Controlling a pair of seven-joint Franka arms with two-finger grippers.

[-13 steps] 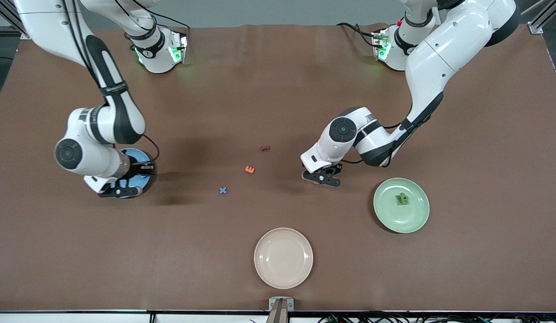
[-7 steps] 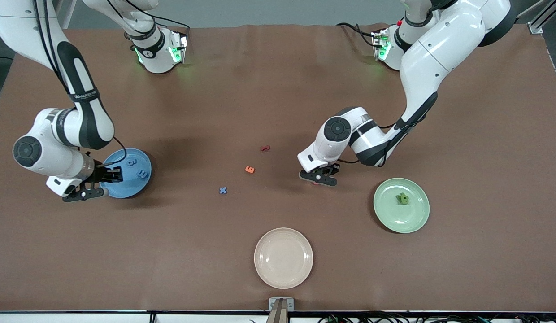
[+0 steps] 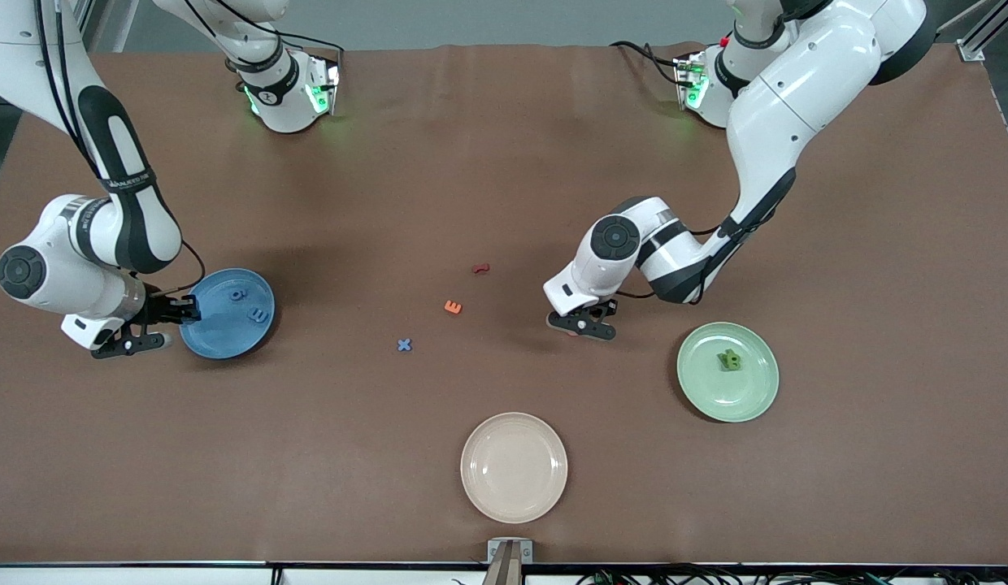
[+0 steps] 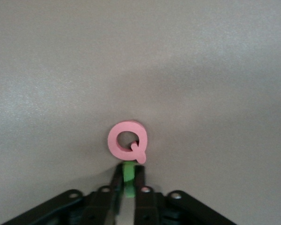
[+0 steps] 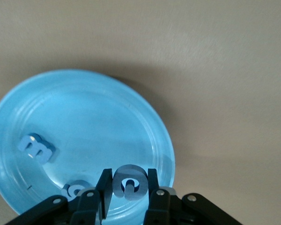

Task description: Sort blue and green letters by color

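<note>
- Left pincer point(image 4: 127, 187), low at the desk point(image 3: 504, 162) mid-way toward the green plate point(image 3: 756, 398), is clamped on a green letter piece point(image 4: 128, 174), with a pink Q point(image 4: 127, 142) just beside it.
- Right pincer point(image 5: 126, 197) grips a blue G point(image 5: 129, 183) over the blue plate's point(image 3: 215, 341) rim; a blue E point(image 3: 260, 314) lies inside.
- Blue X point(image 3: 404, 344) lies mid-desk; green letters point(image 3: 730, 359) sit in the green plate.

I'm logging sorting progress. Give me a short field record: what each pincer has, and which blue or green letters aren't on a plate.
left pincer: shut on green letter, beside pink Q
right pincer: shut on blue letter, over blue plate rim
blue plate: two other letters in it
green plate: green pieces, count unclear
loose: blue X on table
</note>
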